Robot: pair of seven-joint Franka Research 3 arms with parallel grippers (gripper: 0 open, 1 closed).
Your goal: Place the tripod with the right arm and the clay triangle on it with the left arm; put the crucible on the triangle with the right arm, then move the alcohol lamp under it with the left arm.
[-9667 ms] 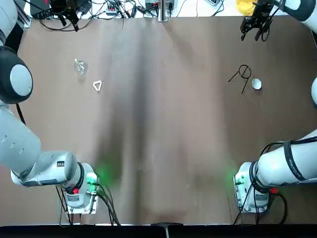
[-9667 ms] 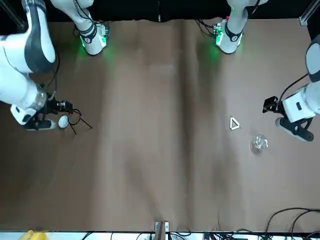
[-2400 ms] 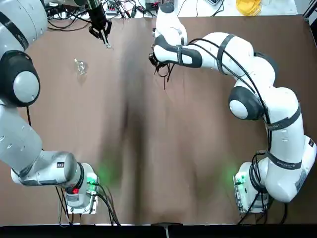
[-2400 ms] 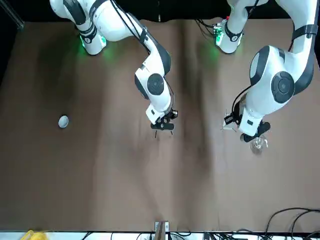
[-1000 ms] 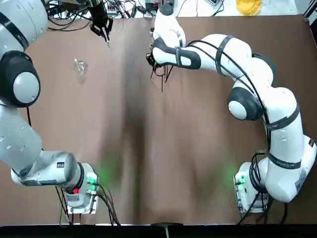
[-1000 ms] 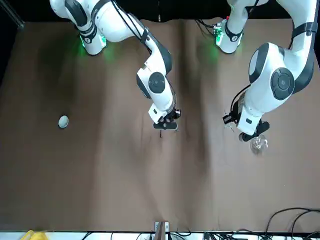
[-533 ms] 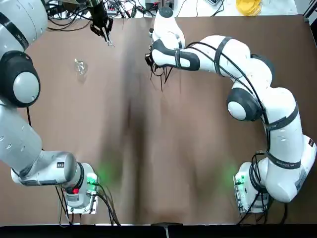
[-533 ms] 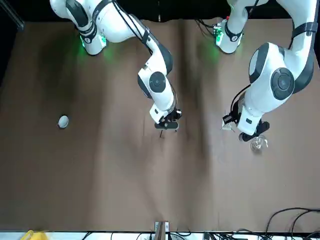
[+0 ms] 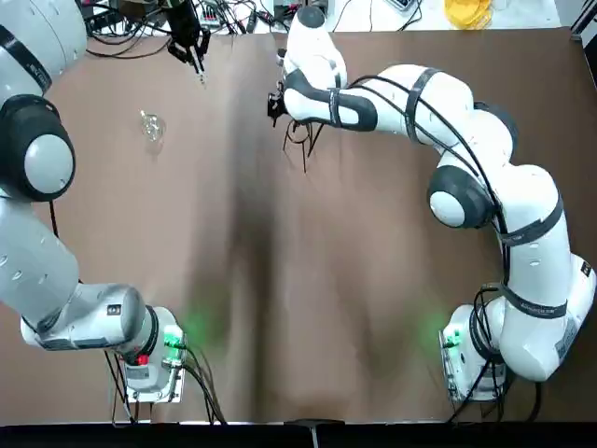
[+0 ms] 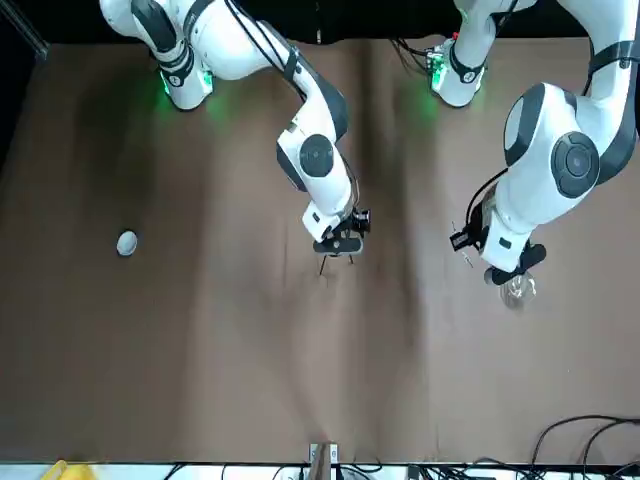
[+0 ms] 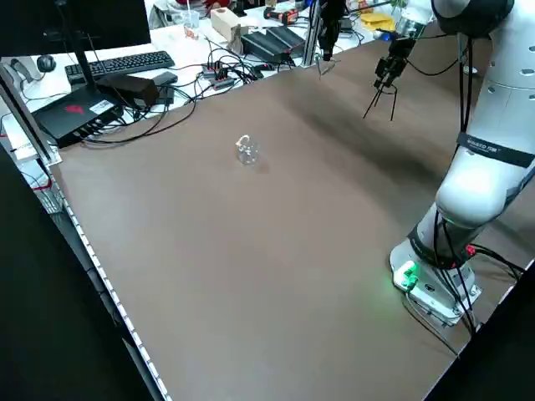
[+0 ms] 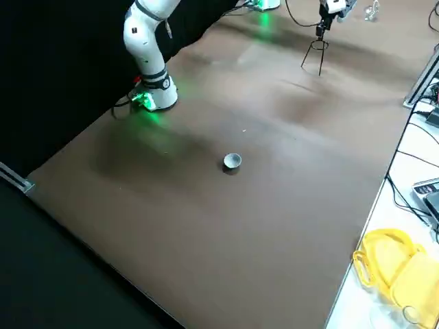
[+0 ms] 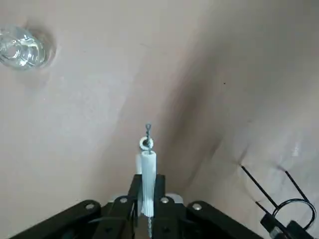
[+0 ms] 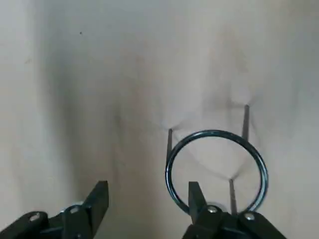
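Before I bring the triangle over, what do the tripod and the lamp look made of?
The tripod: thin dark metal wire by the look, its ring slightly glossy. The alcohol lamp: clear glass, judging by its transparency and bright glints. The clay triangle: matt white, ceramic-like tube on wire.

tripod: 1 | clay triangle: 1 | crucible: 1 | alcohol lamp: 1 | arms: 2

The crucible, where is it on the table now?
The crucible sits alone on the bare table on the robot's right side, at the front view's left, far from the tripod and both grippers.
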